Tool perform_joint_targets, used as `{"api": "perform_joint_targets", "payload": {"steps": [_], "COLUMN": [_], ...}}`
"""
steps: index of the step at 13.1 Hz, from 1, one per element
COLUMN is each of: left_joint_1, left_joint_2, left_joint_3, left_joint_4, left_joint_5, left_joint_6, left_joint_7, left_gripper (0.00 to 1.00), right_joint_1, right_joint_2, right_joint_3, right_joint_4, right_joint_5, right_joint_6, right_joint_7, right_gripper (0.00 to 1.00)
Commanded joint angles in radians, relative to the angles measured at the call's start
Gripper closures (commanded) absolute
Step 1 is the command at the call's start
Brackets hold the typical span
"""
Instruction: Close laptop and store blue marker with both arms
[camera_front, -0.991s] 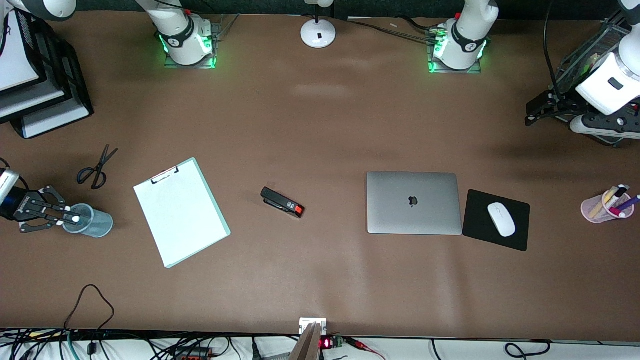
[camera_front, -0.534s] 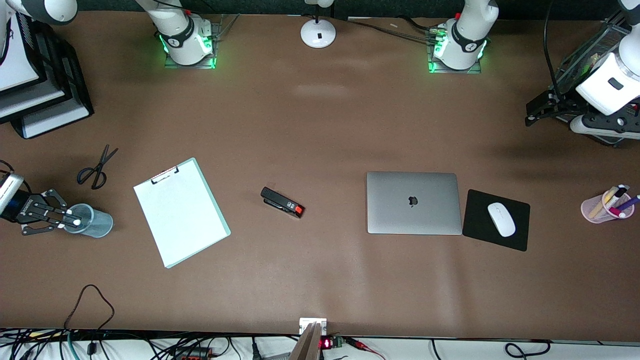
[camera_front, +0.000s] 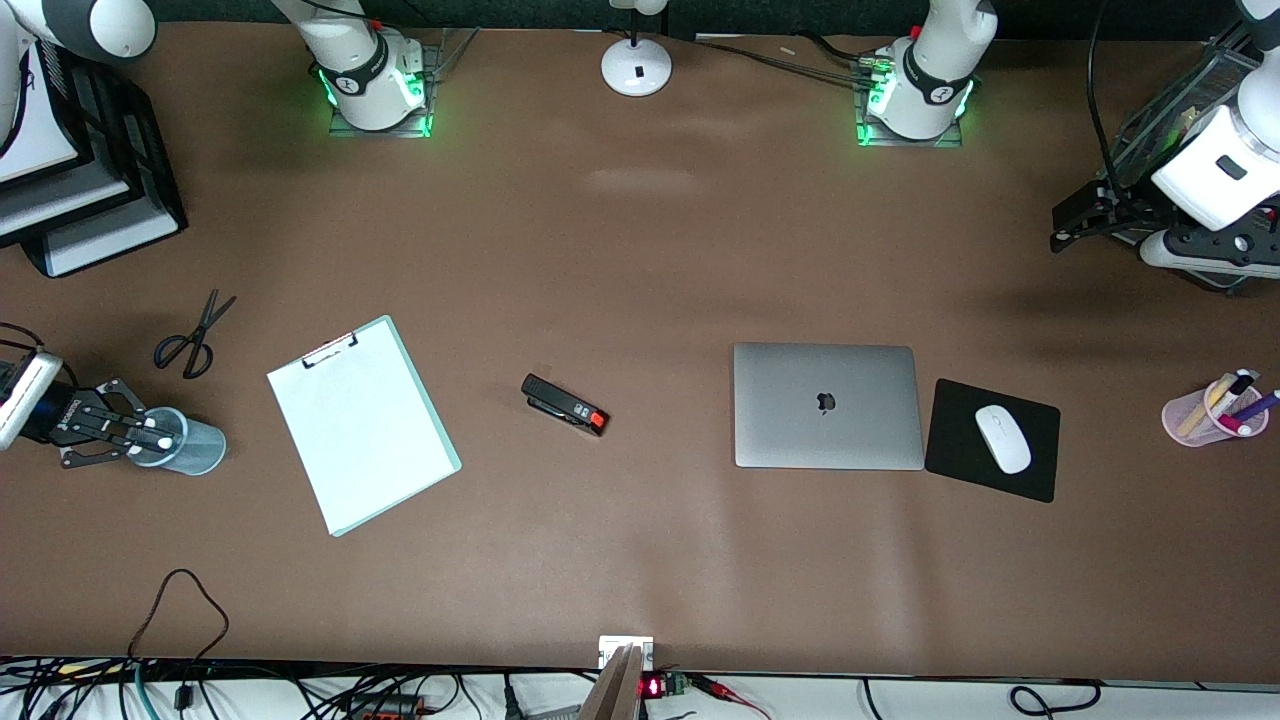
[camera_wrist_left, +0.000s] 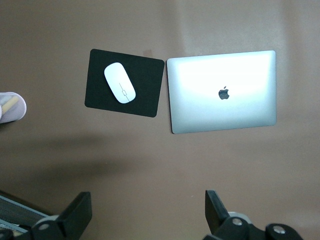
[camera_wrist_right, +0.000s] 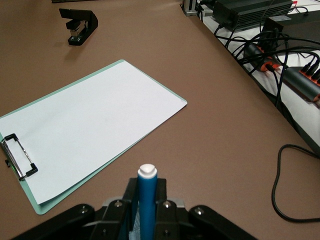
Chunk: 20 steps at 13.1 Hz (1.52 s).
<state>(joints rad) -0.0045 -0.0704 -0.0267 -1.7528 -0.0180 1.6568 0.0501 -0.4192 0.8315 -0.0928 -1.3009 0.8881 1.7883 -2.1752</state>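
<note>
A robotics lab staged as an office: two bolted-down arm bases (camera_front: 378, 85) at the brown counter's (camera_front: 640, 250) twelve o'clock edge, a clipboard (camera_front: 360, 425), stapler (camera_front: 565, 404), mouse (camera_front: 1002, 438), and probably power strips and cables (camera_front: 180, 690) at six o'clock.

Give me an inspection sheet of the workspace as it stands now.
Surface: brown table.
Job's things: laptop closed flat; blue marker upright in right tool.
Clutter: clipboard, stapler, scissors, mouse on mouse pad, pen cup, paper trays.
Grippers: right tool shut on marker over blue-grey cup; left tool open, waiting high above the table.
Cables: black loop near front edge.
Surroundings: lamp base.
</note>
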Motion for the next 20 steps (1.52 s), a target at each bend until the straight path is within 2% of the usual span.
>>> {"api": "perform_joint_targets", "payload": {"steps": [1, 4, 9, 10, 11, 12, 15, 20], "left_joint_1": [0.003, -0.002, -0.002, -0.002, -0.002, -0.002, -0.002, -0.002], "left_joint_2": [-0.008, -0.009, -0.009, -0.009, -0.009, -0.009, -0.009, -0.009], "left_joint_3": [-0.001, -0.024, -0.024, -0.024, -0.024, -0.024, -0.024, -0.032], "left_joint_4": [-0.005, -0.004, 0.001, 0.001, 0.001, 0.001, 0.001, 0.001], "left_joint_5": [-0.022, -0.02, -0.02, -0.02, -0.02, -0.02, -0.02, -0.019], "left_joint_6": [-0.003, -0.008, -0.008, -0.008, -0.008, -0.008, -0.008, -0.008], "left_joint_7": [0.027, 0.024, 0.023, 0.023, 0.023, 0.023, 0.023, 0.022], "left_gripper": [0.0, 0.0, 0.0, 0.0, 0.0, 0.0, 0.0, 0.0], "right_joint_1": [-0.013, -0.023, -0.03, -0.033, -0.032, -0.032, -0.03, -0.023], "right_joint_2": [0.02, 0.035, 0.035, 0.031, 0.025, 0.021, 0.005, -0.021], "right_joint_3": [0.005, 0.005, 0.004, 0.004, 0.004, 0.002, -0.005, -0.004], "right_joint_4": [0.026, 0.023, 0.022, 0.023, 0.026, 0.032, 0.072, 0.199], "right_joint_5": [0.023, 0.023, 0.014, 0.014, 0.014, 0.014, 0.005, -0.128], "right_joint_6": [-0.01, -0.01, -0.018, -0.023, -0.026, -0.036, -0.108, -0.256], "right_joint_7": [-0.011, -0.014, -0.017, -0.009, 0.003, 0.015, 0.147, 0.43], "right_gripper": [0.86, 0.86, 0.85, 0.8, 0.32, 0.0, 0.0, 0.0]}}
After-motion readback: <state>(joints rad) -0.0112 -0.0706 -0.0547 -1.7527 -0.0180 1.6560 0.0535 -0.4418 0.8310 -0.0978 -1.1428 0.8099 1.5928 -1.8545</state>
